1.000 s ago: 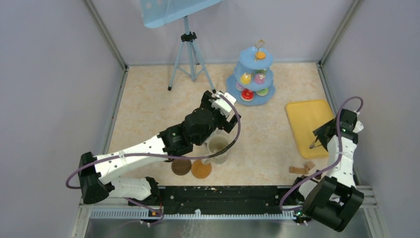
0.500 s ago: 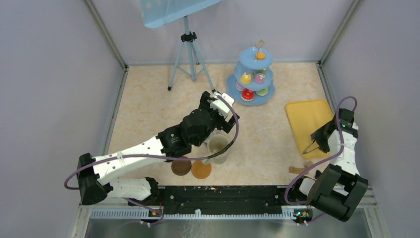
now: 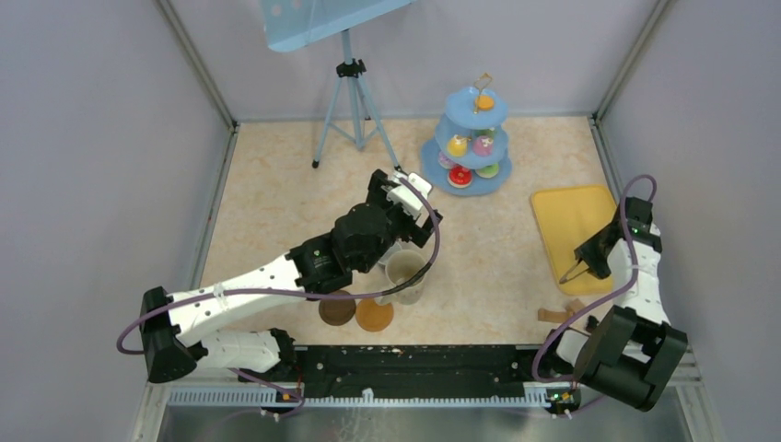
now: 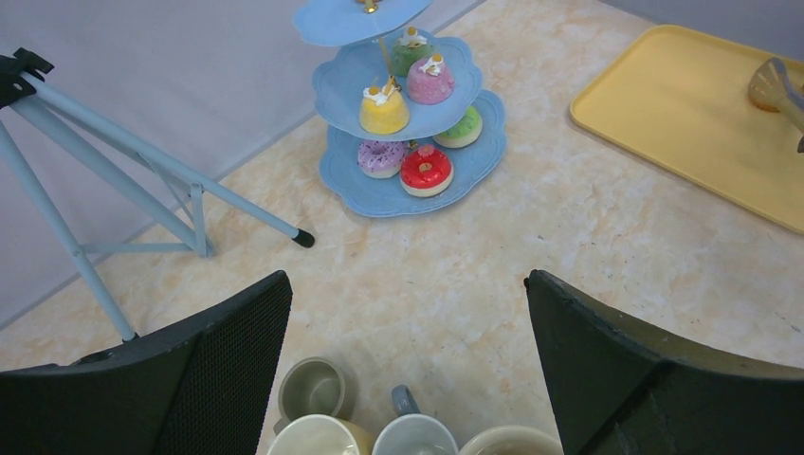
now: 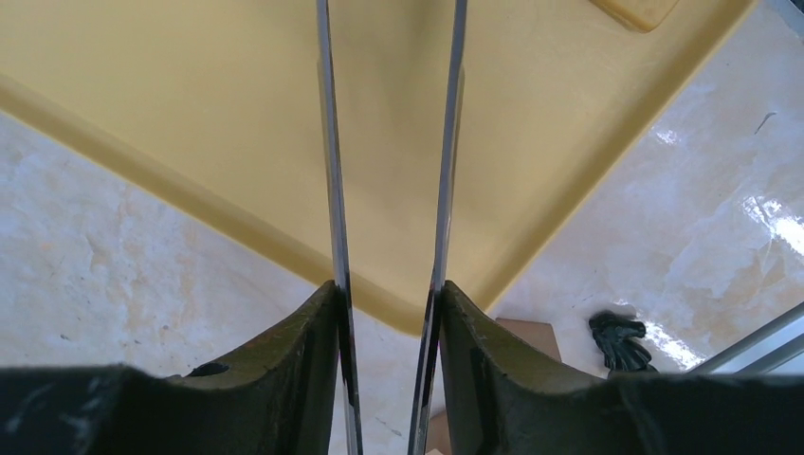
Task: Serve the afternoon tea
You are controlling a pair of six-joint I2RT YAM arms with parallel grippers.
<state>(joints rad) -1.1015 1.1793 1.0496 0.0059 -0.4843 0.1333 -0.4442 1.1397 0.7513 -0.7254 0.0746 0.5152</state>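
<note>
Tongs (image 5: pixel 328 142) sit pinched in the right end effector (image 5: pixel 389 313), part-closed on both blades, with the yellow tray (image 5: pixel 190 104) beneath. Squeeze evenly so the tips meet squarely. Left end effector (image 4: pixel 406 294) hangs wide open and empty, mugs (image 4: pixel 413 442) just below it, cake stand (image 4: pixel 353 185) well ahead.

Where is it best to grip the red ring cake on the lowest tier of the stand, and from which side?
Probably across its round outer sides, coming from above at the tier's open front rim. The red ring cake lies flat near the edge of the cake stand, outside the middle tier's overhang; the purple cake sits close on one side.
</note>
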